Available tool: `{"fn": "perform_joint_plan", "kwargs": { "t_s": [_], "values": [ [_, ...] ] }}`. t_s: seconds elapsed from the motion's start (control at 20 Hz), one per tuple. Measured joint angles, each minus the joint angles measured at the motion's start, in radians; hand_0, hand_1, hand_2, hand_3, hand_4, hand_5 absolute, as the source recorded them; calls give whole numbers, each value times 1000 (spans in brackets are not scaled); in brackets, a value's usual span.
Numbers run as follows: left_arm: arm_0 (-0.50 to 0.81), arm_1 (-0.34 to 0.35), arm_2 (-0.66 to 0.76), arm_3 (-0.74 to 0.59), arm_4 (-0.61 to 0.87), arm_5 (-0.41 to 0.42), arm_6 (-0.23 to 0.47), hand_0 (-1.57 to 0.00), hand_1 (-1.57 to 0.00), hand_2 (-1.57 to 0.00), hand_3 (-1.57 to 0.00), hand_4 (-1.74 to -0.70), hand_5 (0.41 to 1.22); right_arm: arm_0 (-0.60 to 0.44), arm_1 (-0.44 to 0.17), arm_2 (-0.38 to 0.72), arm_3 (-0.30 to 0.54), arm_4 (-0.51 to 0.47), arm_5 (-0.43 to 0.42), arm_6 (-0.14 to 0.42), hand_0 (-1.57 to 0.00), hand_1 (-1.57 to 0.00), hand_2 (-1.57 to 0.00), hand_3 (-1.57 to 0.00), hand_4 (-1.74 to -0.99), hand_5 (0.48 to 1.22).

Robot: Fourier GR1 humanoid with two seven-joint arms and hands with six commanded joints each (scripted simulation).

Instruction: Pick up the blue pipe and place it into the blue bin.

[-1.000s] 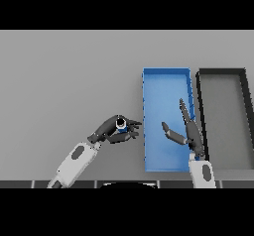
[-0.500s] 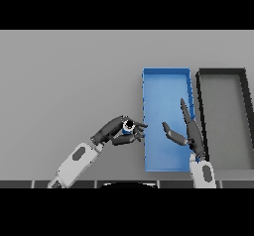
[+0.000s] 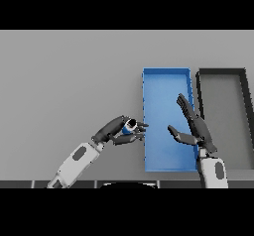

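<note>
Handover step: left hand [image 3: 117, 132], fingers curled around the blue pipe [image 3: 129, 126], is left of the blue bin [image 3: 165, 75]; right hand [image 3: 194, 127] is open-fingered and must travel toward 9 o'clock to take the pipe.

place: bare sorting bench | evidence: grey table [image 3: 64, 81], blue bin [image 3: 166, 74], black bin [image 3: 221, 72]
</note>
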State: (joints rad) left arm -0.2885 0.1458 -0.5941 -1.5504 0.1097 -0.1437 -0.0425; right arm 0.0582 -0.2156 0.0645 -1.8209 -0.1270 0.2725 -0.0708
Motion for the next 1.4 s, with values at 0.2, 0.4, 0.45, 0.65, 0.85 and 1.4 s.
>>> {"fn": "perform_joint_plan", "kwargs": {
  "t_s": [0.2,0.4,0.45,0.65,0.85,1.4],
  "values": [
    [-4,2,2,14,-3,-7,-7,-1571,-1571,-1571,-1489,-1741,1221,-75,-97,51,-127,-152,121,162,1,1,1,1,-1319,501],
    [-6,20,7,-12,-3,-14,-19,-1571,-1571,-1571,-1485,-1741,1221,-193,-132,120,-158,-209,177,295,1,1,1,1,-1314,510],
    [-14,20,12,-3,0,-16,-6,-1571,-1571,-1571,-1484,-1741,1221,-213,-138,136,-159,-207,199,300,1,1,1,1,-1311,517],
    [-16,12,12,6,6,-27,-7,-1571,-1571,-1571,-1488,-1741,1221,-315,-107,213,-129,-174,243,338,1,1,1,1,-1253,529],
    [-22,6,11,23,16,-56,-38,-1571,-1571,-1571,-1532,-1741,1221,-400,-57,269,-102,-166,249,393,1,1,1,1,-1227,532],
    [-35,74,-21,-15,-68,-90,124,-776,-706,-686,-583,-1533,1221,-610,73,334,85,-134,311,425,-888,-873,-905,-768,-1486,550]
  ]
}}
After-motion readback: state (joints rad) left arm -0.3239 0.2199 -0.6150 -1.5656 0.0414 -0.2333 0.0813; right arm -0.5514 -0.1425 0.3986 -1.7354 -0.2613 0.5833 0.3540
